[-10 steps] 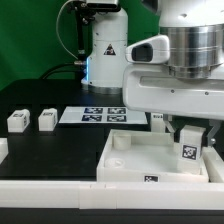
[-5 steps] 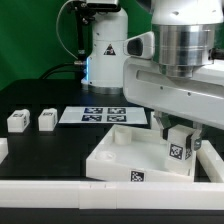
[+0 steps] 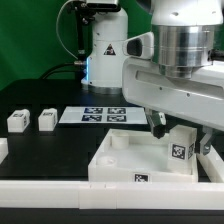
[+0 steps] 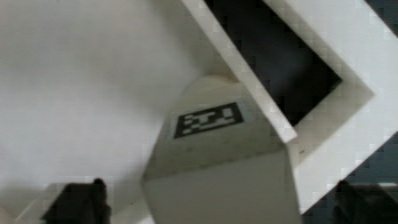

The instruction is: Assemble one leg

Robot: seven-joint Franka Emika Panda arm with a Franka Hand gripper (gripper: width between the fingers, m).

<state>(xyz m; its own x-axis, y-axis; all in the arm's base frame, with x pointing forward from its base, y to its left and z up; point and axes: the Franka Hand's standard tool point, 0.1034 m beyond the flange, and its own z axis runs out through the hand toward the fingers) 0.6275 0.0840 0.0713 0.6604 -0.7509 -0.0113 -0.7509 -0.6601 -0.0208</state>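
Having released small white plastic stubby leg [image 3: 180, 150] with black-and-white square tag, your gripper [image 3: 178, 135] is open around it, over near right corner of large white square tray-like part [image 3: 110, 165] at exterior view's right. Wrist view shows leg [image 4: 214, 150] upright against tray surface. Judged: leg at socket, seating left to confirm. Two spare white legs [image 3: 17, 121] wait on black worktop [image 3: 50, 150]. No readable writing; only tag patterns, dark warning triangle on arm base [image 3: 107, 50].
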